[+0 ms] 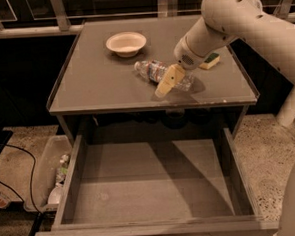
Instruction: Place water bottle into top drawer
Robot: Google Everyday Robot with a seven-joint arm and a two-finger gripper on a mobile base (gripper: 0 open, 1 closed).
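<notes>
The water bottle (152, 71) lies on its side on the cabinet top (100, 83), right of centre, with the gripper (166, 82) down on it, not yet holding it; the top drawer (152, 190) stands open below without the bottle, so grasping, lifting, transfer and release remain.

The grey flat worktop (95, 88) carries a cream round paper bowl (126, 42) near its rear edge, left of centre. A clear crinkled plastic water bottle (149, 70) lies on its side forward and right of the bowl. The claw (165, 84) is at the bottle's right part. A yellow-green rectangular sponge (210, 61) lies nearer the right edge, behind the claw. The wide grey box top drawer (152, 190) stands pulled out below the front edge. A translucent plastic tub (40, 171) sits on the floor to its left.
</notes>
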